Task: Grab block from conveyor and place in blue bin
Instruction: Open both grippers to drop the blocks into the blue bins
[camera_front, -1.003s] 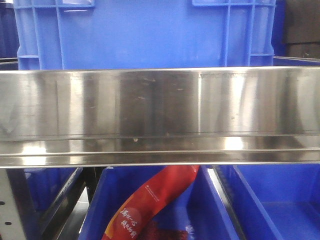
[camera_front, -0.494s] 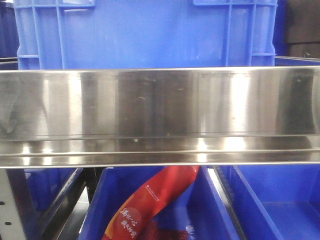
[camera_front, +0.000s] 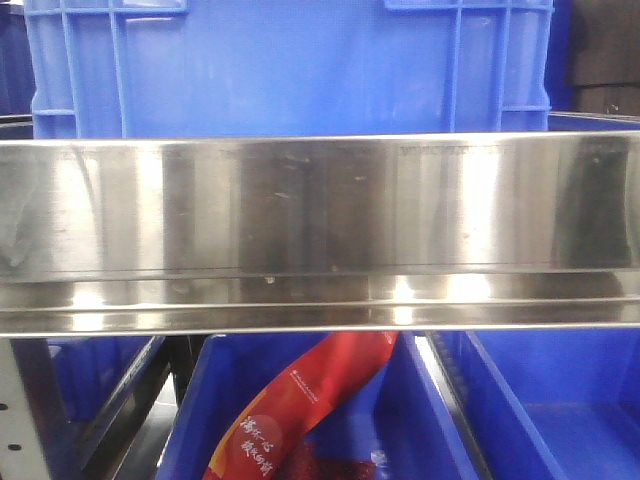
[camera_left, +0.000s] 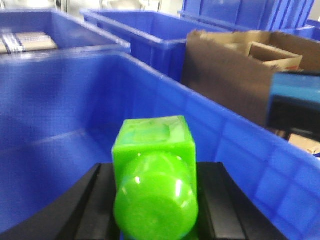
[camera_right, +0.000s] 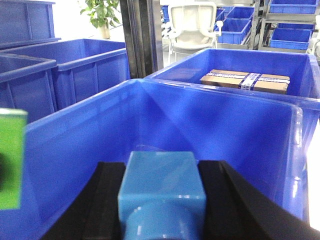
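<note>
My left gripper (camera_left: 155, 172) is shut on a bright green block (camera_left: 155, 150), held between the black jaws inside a large blue bin (camera_left: 215, 112). My right gripper (camera_right: 162, 172) is shut on a light blue block (camera_right: 162, 187), held over the same kind of blue bin (camera_right: 225, 125). The green block also shows at the left edge of the right wrist view (camera_right: 11, 157). The light blue block shows at the right edge of the left wrist view (camera_left: 295, 87). The conveyor is out of view. The front view shows neither gripper.
A brushed steel rail (camera_front: 320, 230) fills the middle of the front view, with a blue crate (camera_front: 290, 70) behind and blue bins (camera_front: 560, 400) below, one holding a red bag (camera_front: 300, 410). A cardboard box (camera_left: 235, 65) and more blue bins (camera_right: 250, 60) stand around.
Only the light reflections on the steel rail have shifted in the front view. Nothing else differs.
</note>
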